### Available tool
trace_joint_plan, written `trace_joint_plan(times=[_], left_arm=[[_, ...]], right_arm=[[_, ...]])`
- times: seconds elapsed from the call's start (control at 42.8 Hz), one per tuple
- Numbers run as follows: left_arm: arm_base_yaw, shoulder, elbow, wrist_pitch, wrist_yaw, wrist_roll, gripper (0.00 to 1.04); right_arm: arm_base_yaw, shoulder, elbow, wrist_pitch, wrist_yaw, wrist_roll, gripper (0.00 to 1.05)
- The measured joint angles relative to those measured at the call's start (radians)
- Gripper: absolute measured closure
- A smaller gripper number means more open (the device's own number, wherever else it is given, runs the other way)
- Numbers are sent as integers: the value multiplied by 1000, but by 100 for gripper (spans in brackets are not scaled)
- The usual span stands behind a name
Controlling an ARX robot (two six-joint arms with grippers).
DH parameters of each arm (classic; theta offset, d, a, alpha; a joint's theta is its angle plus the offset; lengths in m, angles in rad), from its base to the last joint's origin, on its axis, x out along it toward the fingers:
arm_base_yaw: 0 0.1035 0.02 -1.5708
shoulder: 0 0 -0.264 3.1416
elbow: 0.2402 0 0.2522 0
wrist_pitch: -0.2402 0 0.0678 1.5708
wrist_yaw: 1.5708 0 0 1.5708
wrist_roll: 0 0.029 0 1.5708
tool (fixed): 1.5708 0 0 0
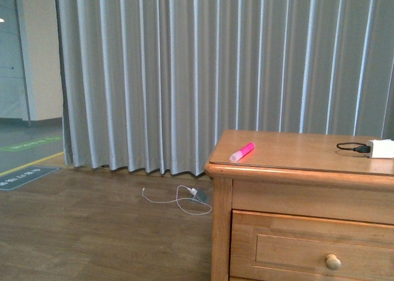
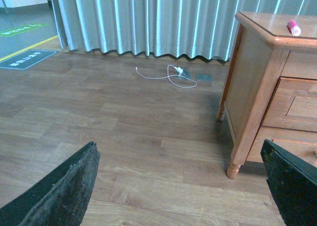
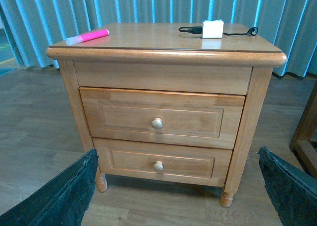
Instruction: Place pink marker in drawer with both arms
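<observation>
Front view, pink marker [image 1: 242,152] on dresser [image 1: 295,153] (curtains [image 1: 184,77])

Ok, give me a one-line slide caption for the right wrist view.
Open right pincer faces the wooden dresser: upper drawer shut, pink marker and white charger lying apart on top.

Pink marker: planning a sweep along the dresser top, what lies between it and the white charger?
From the pink marker: bare dresser top, then a black cable at the charger; right wrist view.

curtain [image 1: 184,77]: grey, pleated, floor-length; floor [image 1: 92,232]: brown wood planks; wall [image 1: 40,47]: pale, far left
</observation>
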Motion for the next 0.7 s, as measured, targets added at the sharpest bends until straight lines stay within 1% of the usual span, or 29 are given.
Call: trace_joint_plan(times=[0.07,0.117,0.21,0.28,0.327,0.397,0.537,0.607,0.701], left_arm=[[0,0,0,0,0,0,6],[0,0,0,0,0,0,6],[0,0,0,0,0,0,6],[0,0,0,0,0,0,6],[0,0,0,0,0,0,6],[0,0,0,0,0,0,6],[0,0,0,0,0,0,6],[0,0,0,0,0,0,6],[0,0,0,0,0,0,6]], right_arm=[[0,0,0,0,0,0,9],[9,8,7,-33,22,1,9],[36,39,14,-88,53,5,9],[65,96,19,-78,63,19,9],[80,180,32,-29,60,47,9],[97,341,58,93,53,70,9],[104,829,175,399,26,124,9],[109,964,217,458,30,127,9],[125,1226,319,536,37,138,9]])
